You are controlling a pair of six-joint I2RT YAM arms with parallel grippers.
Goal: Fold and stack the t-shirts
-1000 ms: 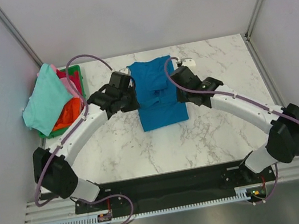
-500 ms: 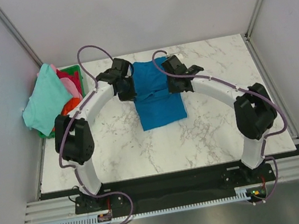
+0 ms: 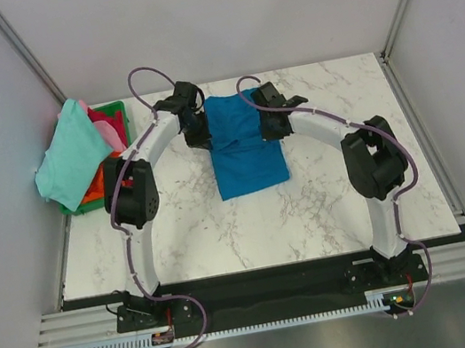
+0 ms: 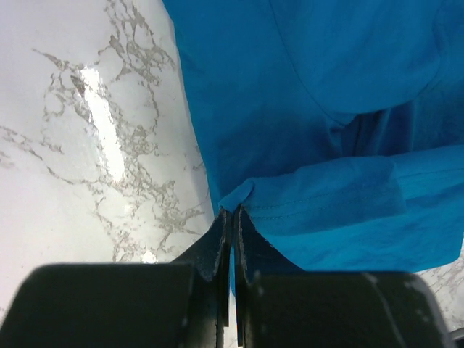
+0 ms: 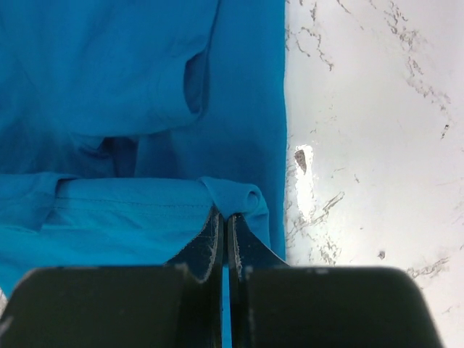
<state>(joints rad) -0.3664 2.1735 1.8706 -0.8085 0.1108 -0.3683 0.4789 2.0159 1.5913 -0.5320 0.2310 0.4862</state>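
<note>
A bright blue t-shirt (image 3: 244, 145) lies folded lengthwise on the marble table. My left gripper (image 3: 199, 133) is shut on the left corner of its hem (image 4: 239, 196) and holds it over the shirt's left edge. My right gripper (image 3: 265, 125) is shut on the right corner of the hem (image 5: 243, 197) at the shirt's right edge. The hem edge stretches between the two grippers, doubled back over the shirt body (image 4: 326, 65). A mint-green shirt (image 3: 72, 155), a pink one (image 3: 110, 134), a magenta one (image 3: 104, 118) and an orange-red one (image 3: 105, 174) are piled on the left.
The pile sits in a green plastic basket (image 3: 118, 110) at the table's far left edge, overhanging it. White enclosure walls stand on the left, back and right. Bare marble (image 3: 250, 225) lies in front of the blue shirt.
Both grippers have carried the blue shirt's hem away from the arm bases toward the far end of the table, folding the shirt over itself. Both arms are stretched farther out.
</note>
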